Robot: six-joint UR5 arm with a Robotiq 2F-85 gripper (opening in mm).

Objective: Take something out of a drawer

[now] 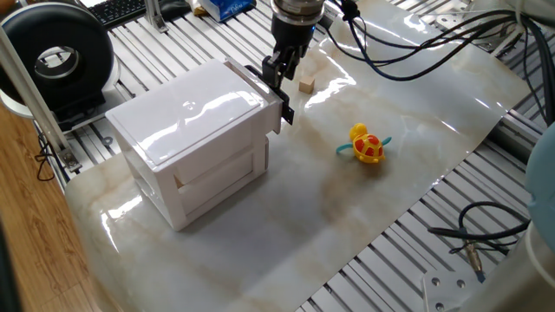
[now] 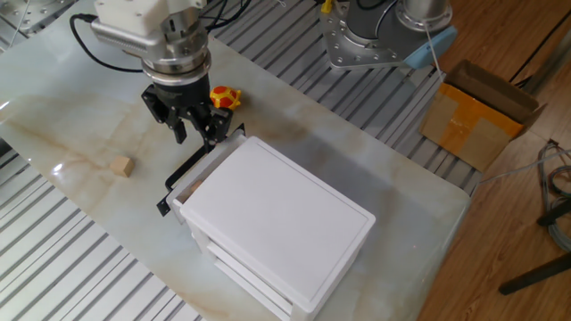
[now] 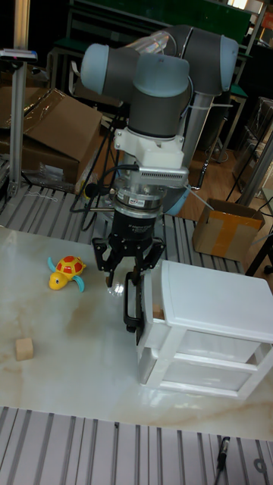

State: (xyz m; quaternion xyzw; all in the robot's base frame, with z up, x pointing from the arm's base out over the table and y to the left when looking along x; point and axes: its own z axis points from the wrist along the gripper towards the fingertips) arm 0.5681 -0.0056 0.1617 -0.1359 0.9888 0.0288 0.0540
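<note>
Hooking the black bar handle (image 2: 186,178) with one finger, the open gripper is sliding out the light, glossy drawer (image 2: 183,190), where a stiff wooden cube (image 3: 158,312) is waiting to be pinched across flat sides.

The drawer (image 2: 183,185) is the upper, shallow white tier with a black bar handle (image 3: 133,305). It stands pulled out only a little, and a narrow gap shows something light-wood inside. A small light-wood cube (image 2: 121,166) lies flat on the marble, at about 9 o'clock from the handle, well apart.
</note>
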